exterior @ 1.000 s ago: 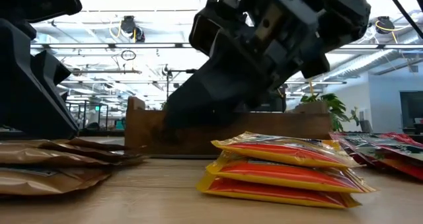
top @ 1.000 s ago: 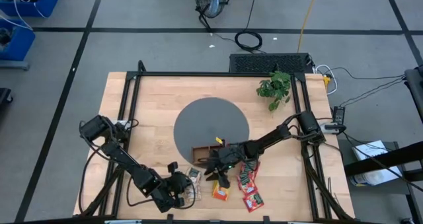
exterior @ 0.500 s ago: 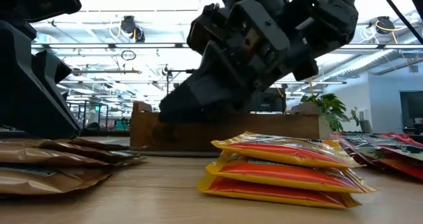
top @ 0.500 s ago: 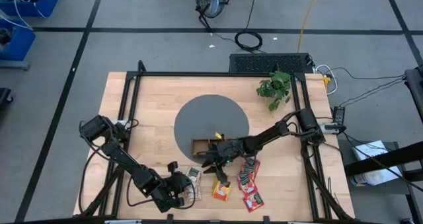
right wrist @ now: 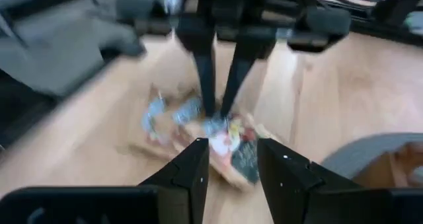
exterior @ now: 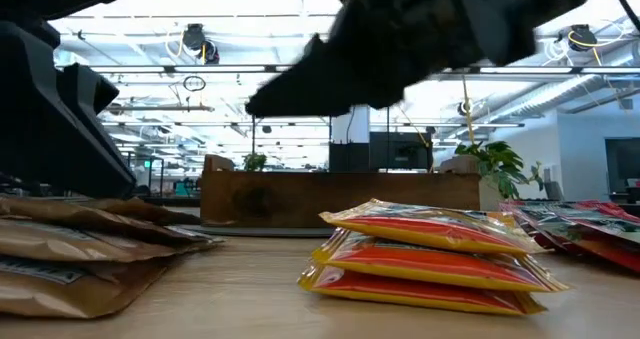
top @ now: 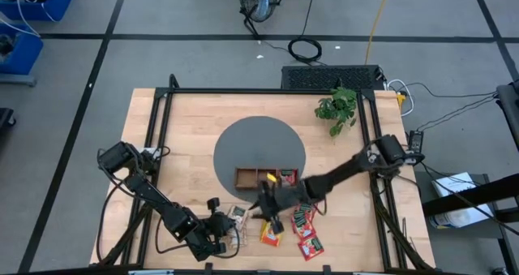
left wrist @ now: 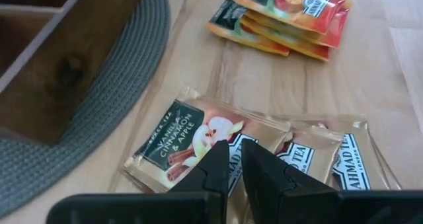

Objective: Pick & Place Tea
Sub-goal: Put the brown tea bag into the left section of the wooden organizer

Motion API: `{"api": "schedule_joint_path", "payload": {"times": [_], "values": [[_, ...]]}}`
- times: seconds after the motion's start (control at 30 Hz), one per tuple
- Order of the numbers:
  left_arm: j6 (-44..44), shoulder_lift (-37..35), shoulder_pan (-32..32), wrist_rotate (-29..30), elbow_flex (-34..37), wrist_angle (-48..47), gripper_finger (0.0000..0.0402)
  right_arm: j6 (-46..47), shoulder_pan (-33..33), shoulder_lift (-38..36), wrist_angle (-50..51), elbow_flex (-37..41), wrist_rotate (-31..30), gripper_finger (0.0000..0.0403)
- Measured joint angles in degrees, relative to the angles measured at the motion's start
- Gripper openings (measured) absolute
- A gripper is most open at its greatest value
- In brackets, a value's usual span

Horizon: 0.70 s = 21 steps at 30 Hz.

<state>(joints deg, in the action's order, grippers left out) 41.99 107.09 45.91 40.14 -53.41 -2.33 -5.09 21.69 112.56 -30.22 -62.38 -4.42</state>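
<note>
Beige tea packets [left wrist: 192,141] lie overlapping on the wood near the table's near edge, and also show in the low view [exterior: 70,249]. My left gripper [left wrist: 236,159] stands on them from above, its fingers almost together. A stack of orange-yellow packets [exterior: 430,254] lies flat to their right, with red packets [top: 306,226] beyond it. My right gripper [right wrist: 232,154] is open and empty. It hovers above the orange-yellow stack [top: 270,236] and faces the left gripper [right wrist: 213,115]. A red packet [top: 285,178] lies in the wooden tray [top: 247,178]. My left gripper comes down from above onto the beige pile where two packets overlap [left wrist: 291,159]. Its fingertips [right wrist: 210,108] are closed to a thin gap at the packets' surface. The fingers themselves hide which edge or layer they have. The packets lie on the table.
The tray [exterior: 340,199] sits on the near rim of a round grey mat [top: 259,145]. A potted plant [top: 336,106] stands toward the far right. Bare wood lies between the beige pile and the orange-yellow stack. A black frame borders the table.
My right gripper has risen. It is now over the orange-yellow stack. A red packet now shows in the tray where the arm had covered it. The beige packets by my left gripper have shifted slightly.
</note>
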Motion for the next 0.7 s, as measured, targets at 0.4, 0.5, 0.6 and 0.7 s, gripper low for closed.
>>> {"api": "schedule_joint_path", "payload": {"times": [0.4,0.5,0.6,0.7], "values": [[-2.03,-0.23,0.13,-3.14,-5.74,-3.49,0.0046,5.72,1.89,4.93,-3.47,-0.05,-4.48,0.0116],[4.56,-0.28,0.62,-4.0,-7.02,-10.69,0.0046,2.48,0.99,6.8,-3.74,-0.03,-3.69,0.0116],[10.01,-0.28,1.24,-2.24,-6.74,-14.47,0.0046,-0.97,0.68,8.67,-4.63,-0.03,-2.96,0.0116],[13.34,-0.31,1.56,-1.11,-5.18,-14.54,0.0046,-3.63,0.75,10.01,-6.6,-0.03,-5.08,0.0116]]}}
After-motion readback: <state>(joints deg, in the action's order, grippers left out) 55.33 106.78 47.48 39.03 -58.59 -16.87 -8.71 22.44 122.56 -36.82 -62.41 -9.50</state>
